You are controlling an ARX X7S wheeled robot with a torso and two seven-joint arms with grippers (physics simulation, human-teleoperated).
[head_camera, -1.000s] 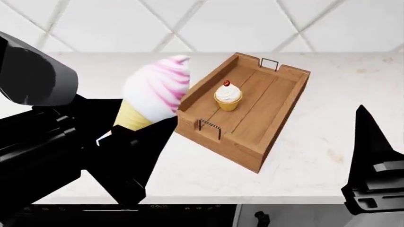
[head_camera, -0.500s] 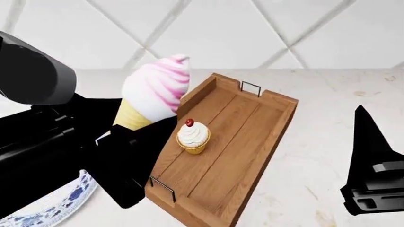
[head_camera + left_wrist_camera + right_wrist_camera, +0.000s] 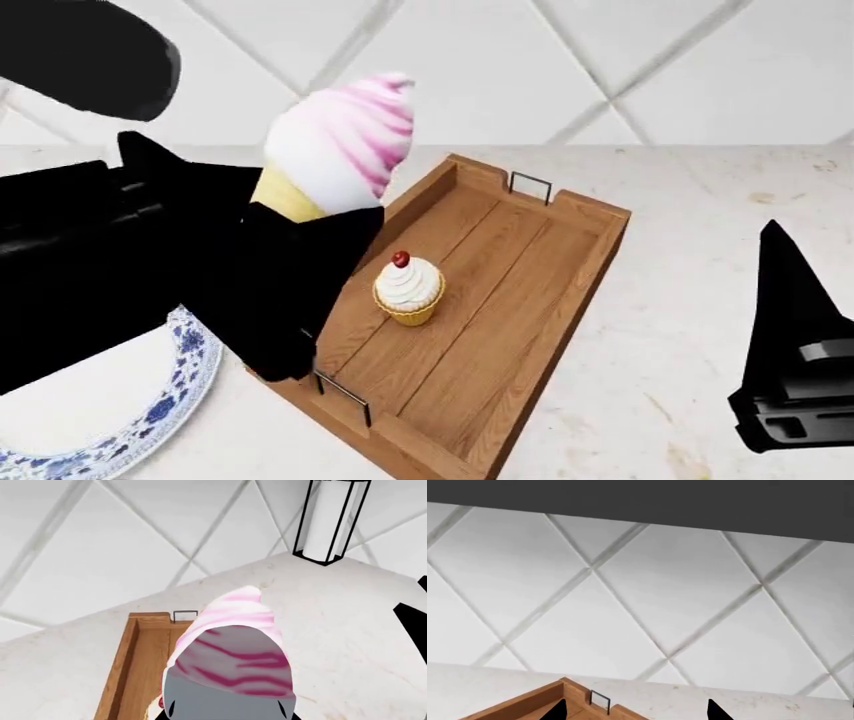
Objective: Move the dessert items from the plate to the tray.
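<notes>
My left gripper (image 3: 296,222) is shut on the pale yellow cone of the pink-and-white ice cream (image 3: 340,140), holding it in the air over the tray's left edge. The swirl (image 3: 233,647) fills the lower middle of the left wrist view, hiding most of the fingers. The cupcake (image 3: 407,288), white frosting and a red cherry, stands inside the brown wooden tray (image 3: 554,300). A blue-patterned white plate (image 3: 187,385) lies left of the tray, partly under my left arm. My right gripper (image 3: 790,340) hangs at the right, open and empty, its fingertips (image 3: 558,711) framing the tray's far corner (image 3: 534,702).
Pale stone counter (image 3: 721,240) surrounds the tray, backed by a white diamond-tiled wall (image 3: 534,60). A tall white box with dark edges (image 3: 330,520) stands on the counter by the wall. Wire handles (image 3: 530,187) sit at both tray ends.
My left arm has risen and shifted slightly right with the ice cream, uncovering more of the plate. Earlier the head view moved closer to the tray. The right gripper stayed put.
</notes>
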